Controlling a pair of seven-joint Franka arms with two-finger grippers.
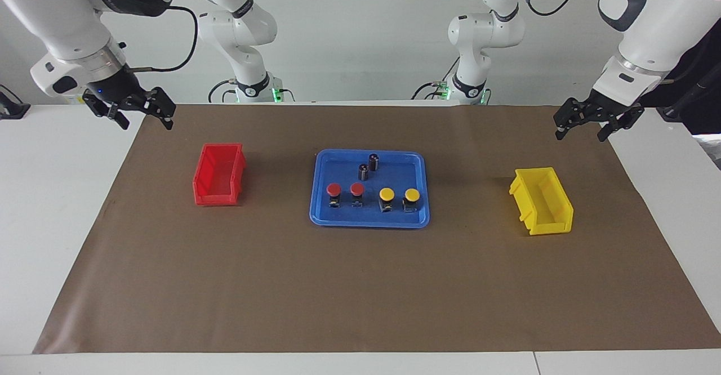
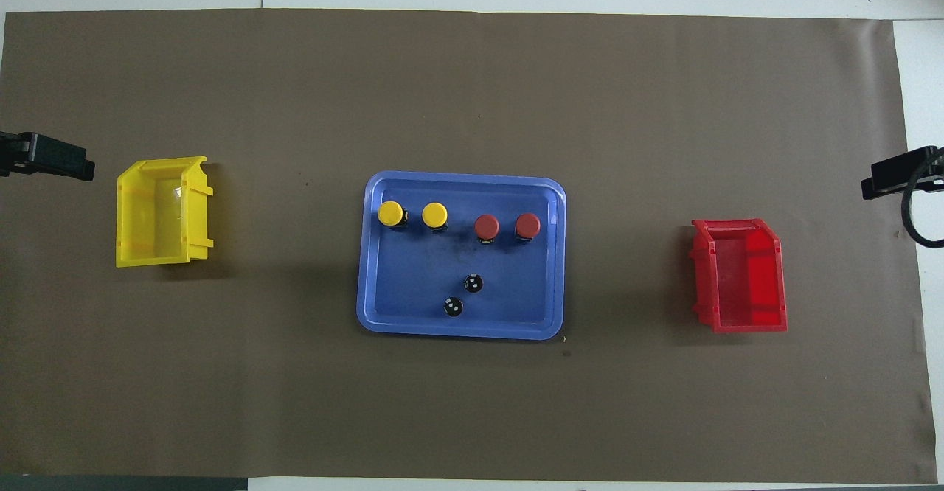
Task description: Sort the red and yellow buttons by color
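Both empty, jaws spread: left gripper (image 1: 583, 129), right gripper (image 1: 142, 114). Descend vertically over outer red button (image 1: 334, 190); avoid neighbour.

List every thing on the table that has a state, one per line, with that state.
Red buttons: two, upright in the tray.
Yellow buttons: two, upright in the tray.
Dark cylinders: two, upright in the tray.
Tray: flat on the mat.
Red bin: empty.
Yellow bin: empty.
Left gripper: open, empty.
Right gripper: open, empty.
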